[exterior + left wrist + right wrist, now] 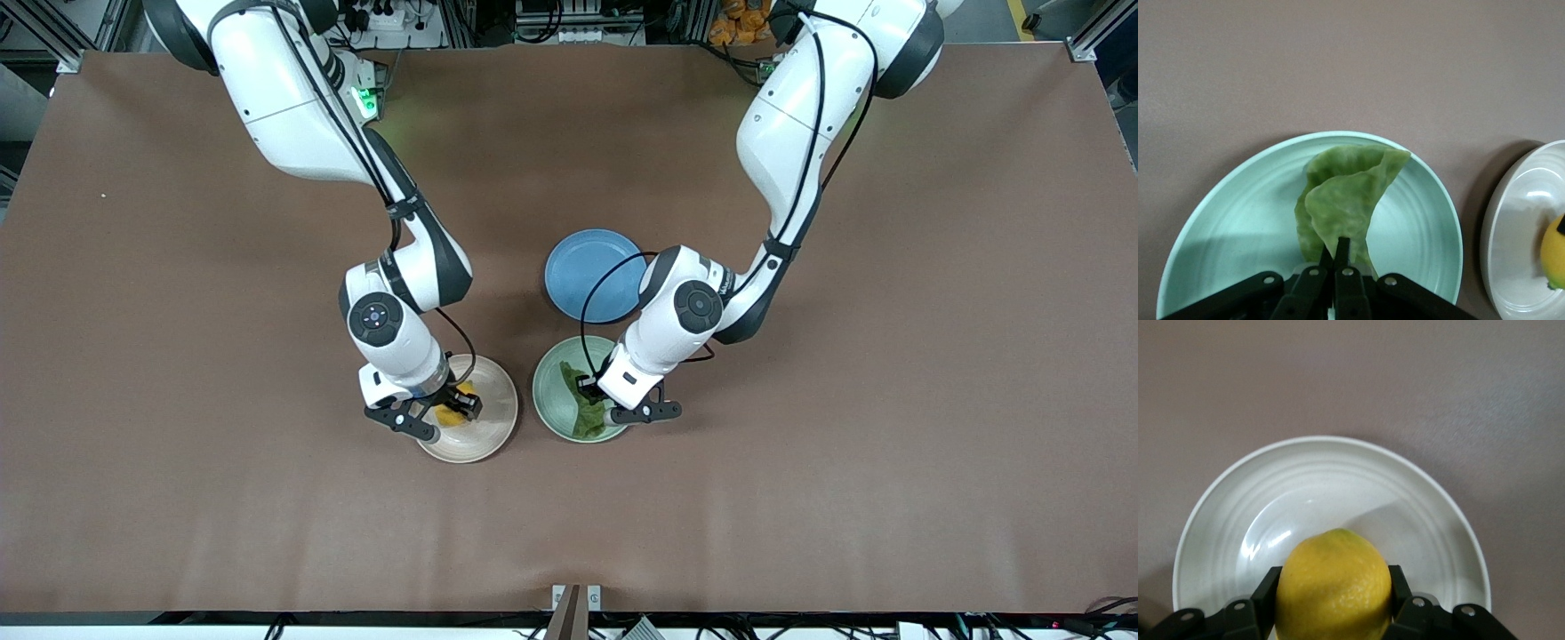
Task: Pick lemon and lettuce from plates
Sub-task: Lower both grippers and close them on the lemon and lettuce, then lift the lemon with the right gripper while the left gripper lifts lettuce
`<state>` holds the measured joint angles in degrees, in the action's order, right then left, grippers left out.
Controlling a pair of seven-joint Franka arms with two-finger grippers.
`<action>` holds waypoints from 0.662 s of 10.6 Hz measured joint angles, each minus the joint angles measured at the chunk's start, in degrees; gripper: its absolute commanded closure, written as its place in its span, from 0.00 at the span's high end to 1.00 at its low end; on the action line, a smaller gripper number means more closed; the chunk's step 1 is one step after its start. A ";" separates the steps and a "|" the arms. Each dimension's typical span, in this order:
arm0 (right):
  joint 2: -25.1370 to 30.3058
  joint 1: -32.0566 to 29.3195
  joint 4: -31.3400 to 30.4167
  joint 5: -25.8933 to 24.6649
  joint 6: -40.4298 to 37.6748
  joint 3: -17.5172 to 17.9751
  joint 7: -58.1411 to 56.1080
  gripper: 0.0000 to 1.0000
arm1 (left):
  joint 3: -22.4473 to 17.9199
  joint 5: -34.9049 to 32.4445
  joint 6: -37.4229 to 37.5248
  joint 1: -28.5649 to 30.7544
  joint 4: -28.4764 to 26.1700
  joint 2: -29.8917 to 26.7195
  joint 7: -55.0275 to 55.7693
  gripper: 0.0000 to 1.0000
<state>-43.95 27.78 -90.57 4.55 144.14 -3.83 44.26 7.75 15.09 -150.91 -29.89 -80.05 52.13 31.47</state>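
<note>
The yellow lemon (1333,587) lies in the beige plate (1325,480), and my right gripper (1333,597) is shut on it, one finger on each side. In the front view that gripper (453,411) is down in the beige plate (493,400), with the lemon (451,415) partly hidden under it. The green lettuce (1351,200) lies in the mint plate (1225,227). My left gripper (1337,248) is shut on the leaf's end. From the front, the left gripper (594,391) stands over the lettuce (584,413) in the mint plate (549,391).
A blue plate (591,274) with nothing on it sits just farther from the front camera than the mint plate, beside the left arm's wrist. The two task plates stand close side by side. Brown table surface lies all around them.
</note>
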 measured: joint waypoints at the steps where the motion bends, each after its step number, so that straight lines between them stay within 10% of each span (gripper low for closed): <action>1: 0.00 -0.40 0.30 0.02 -0.24 -0.07 0.06 0.00 | -0.02 0.00 -0.02 0.05 0.07 0.00 0.02 0.00; 7: 0.20 -6.26 11.23 5.01 -18.29 -0.08 -6.32 0.00 | -0.37 0.00 6.72 0.69 1.58 -0.35 0.08 0.00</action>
<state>-43.75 21.52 -79.35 9.56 125.84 -3.91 37.94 7.37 15.09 -144.18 -29.20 -78.47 51.77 31.55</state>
